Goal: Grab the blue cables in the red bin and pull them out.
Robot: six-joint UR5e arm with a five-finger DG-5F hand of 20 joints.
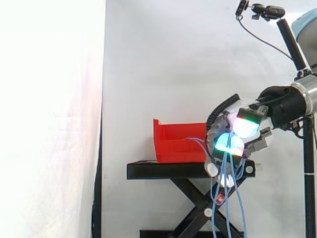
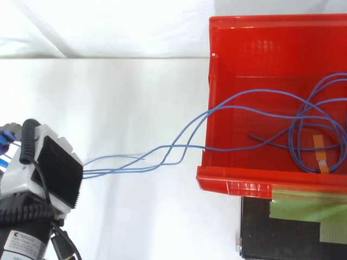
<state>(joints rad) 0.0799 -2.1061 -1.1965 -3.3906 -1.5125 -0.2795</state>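
Outside the red bin (image 2: pixel 233 181), well apart from its low wall, the hand (image 2: pixel 54 173) has its fingers curled round the blue cables (image 2: pixel 143 158), which stretch over that wall to loops lying on the bin floor. Seen from the side, the hand (image 1: pixel 245 130) sits level with the bin rim, angled downward, and loose cable ends hang from it past the black stand (image 1: pixel 163 170)

This looks like a robotics lab: a plain white curtain (image 1: pixel 163 59) backs the work, a red bin (image 1: pixel 173 144) sits on a black scissor-lift stand (image 1: pixel 148 171), with a robot arm (image 1: pixel 290 104) at its three o'clock and a cabled black mount (image 1: pixel 267 11) at one o'clock.
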